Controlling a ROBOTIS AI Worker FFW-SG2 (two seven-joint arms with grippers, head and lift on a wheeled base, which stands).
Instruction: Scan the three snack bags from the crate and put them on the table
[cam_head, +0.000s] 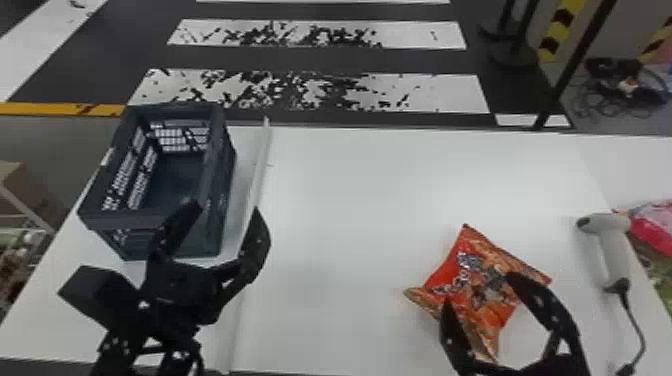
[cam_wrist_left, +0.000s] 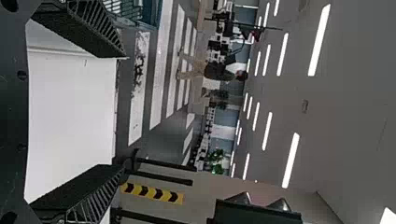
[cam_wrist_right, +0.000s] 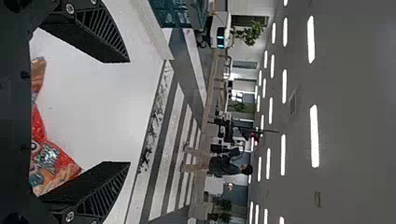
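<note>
Nearest: right gripper (cam_head: 480, 290), two flat black fingers, spread wide, nothing gripped; seen over the snack bag in the head view. Contact, if any, can't be told.

Under it, on the white tabletop (cam_head: 340, 240): orange-and-red printed foil snack bag (cam_head: 475, 280), pillow-shaped, lying askew. Main risk, my guess: closing off-centre would catch just a corner, and the slick foil could slip or skid. Squeezing too hard might crumple the print; if the code faces down, a scan would fail.

Left gripper (cam_head: 225, 206), matching black fingers, well parted, holding nothing, by the crate's near end. A careless swing there could knock the wall and shift the crate.

Right side: pale grey plastic handheld scanner (cam_head: 610, 245), lying on the table, black cable (cam_head: 635, 325) trailing nearward. A low sweep of the right arm might snag that cable and drag the scanner off.

By the table's right edge, a pink-and-red glossy package (cam_head: 655, 225), cut by the frame; can't tell whether a container holds it.

Farther, left: dark blue-grey plastic crate (cam_head: 157, 220), open-topped, slatted sides. Dark floor visible inside, no bag made out there; near end partly hidden.
</note>
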